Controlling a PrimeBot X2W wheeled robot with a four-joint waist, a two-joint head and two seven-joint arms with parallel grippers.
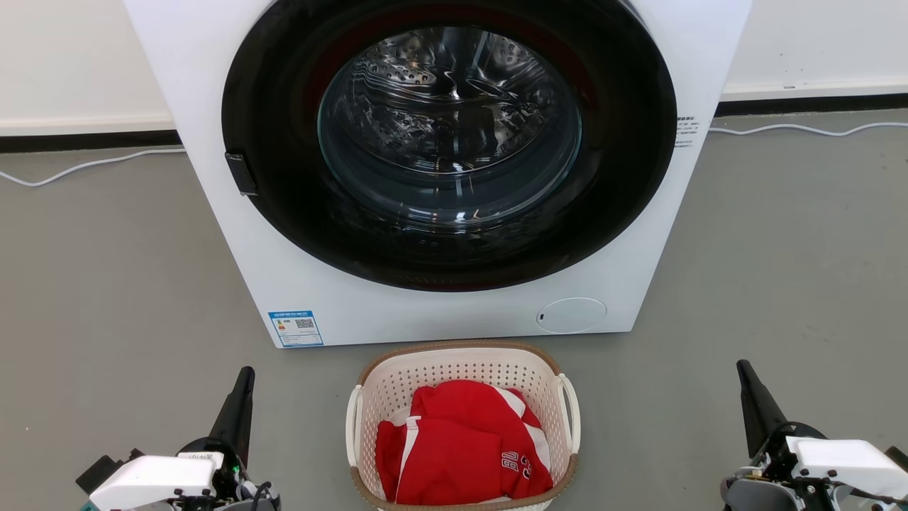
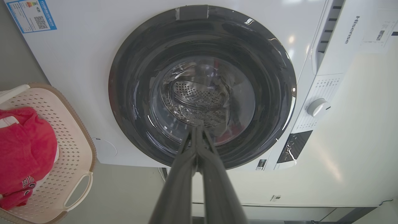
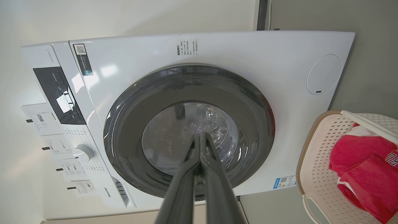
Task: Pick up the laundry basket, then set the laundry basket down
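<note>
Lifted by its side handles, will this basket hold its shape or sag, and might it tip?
Probably stiff: the basket looks like moulded perforated plastic with a banded rim. Likely light, holding only some red clothing. It could tilt if its two loop handles, on opposite sides, rise unevenly.

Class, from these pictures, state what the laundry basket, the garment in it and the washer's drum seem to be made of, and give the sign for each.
The laundry basket: likely moulded plastic, matte cream, with regular punched holes. The garment: soft red fabric; it folds and creases. The drum: probably polished steel, shiny, reflective, perforated.
</note>
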